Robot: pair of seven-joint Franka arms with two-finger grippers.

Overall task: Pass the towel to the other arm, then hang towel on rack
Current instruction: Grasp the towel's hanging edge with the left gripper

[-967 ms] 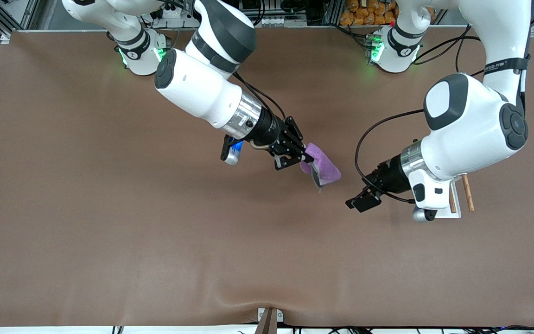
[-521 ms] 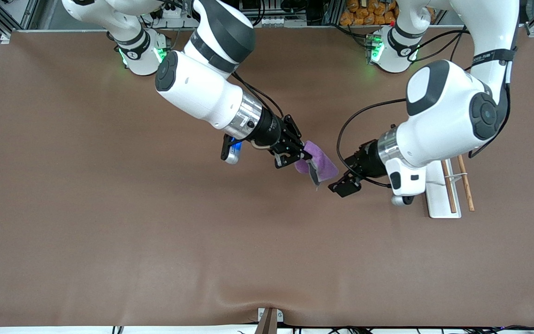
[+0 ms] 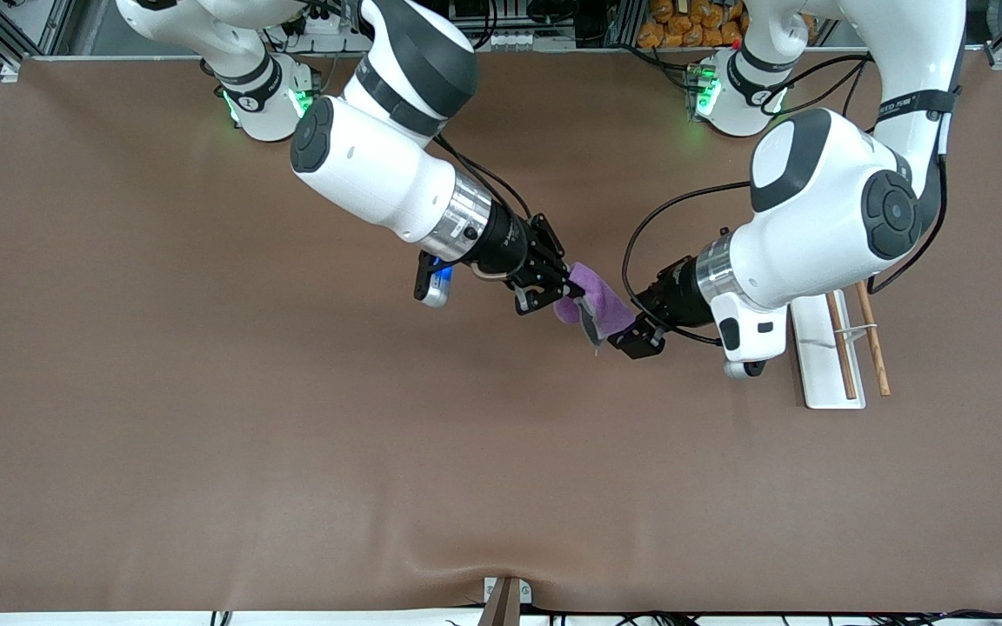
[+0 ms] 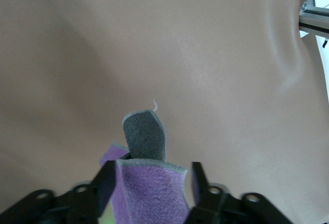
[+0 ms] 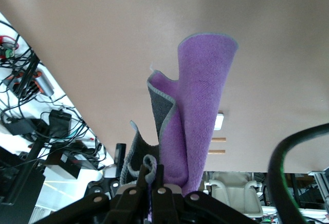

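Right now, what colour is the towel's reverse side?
Dark grey; the towel is purple on its face. The left wrist view shows it best.

White arms (image 3: 379, 174), black joints, black claws (image 3: 544, 276).

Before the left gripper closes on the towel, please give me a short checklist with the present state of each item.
1. Right gripper shut on the towel: ok.
2. Towel off the table, hanging free: ok.
3. Left gripper open: ok.
4. Towel edge between the left fingers: ok in the left wrist view.
5. Rack unobstructed, toward the left arm's end: ok.
6. Depth of the towel in the left gripper: cannot tell.
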